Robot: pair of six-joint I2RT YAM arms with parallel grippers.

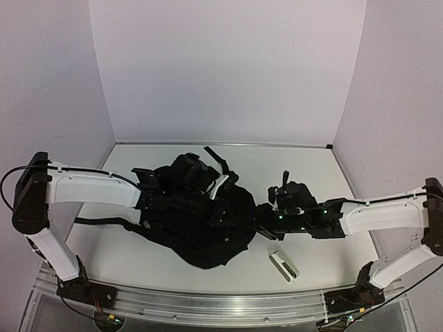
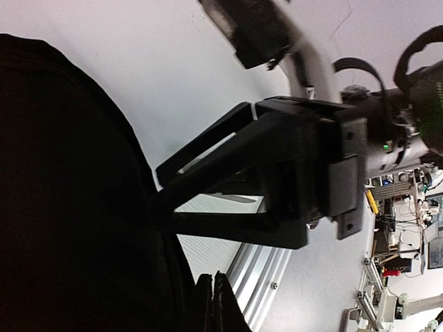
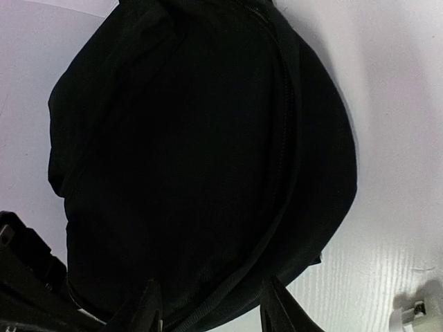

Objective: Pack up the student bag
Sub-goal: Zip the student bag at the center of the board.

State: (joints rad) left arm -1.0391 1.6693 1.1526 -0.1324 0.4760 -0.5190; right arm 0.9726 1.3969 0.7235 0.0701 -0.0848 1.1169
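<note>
Small white object (image 1: 284, 265) lies on the tabletop (image 1: 138, 256); left claw (image 2: 213, 304) is clenched beside the student bag (image 3: 194, 159), right claw (image 3: 211, 304) released around its edge.

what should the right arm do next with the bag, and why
Probably close the right gripper on the student bag. Its jaws stand open astride the bag's near edge, close to the zipper line. The left gripper is already shut against the bag's fabric, though whether it pinches any is unclear.
</note>
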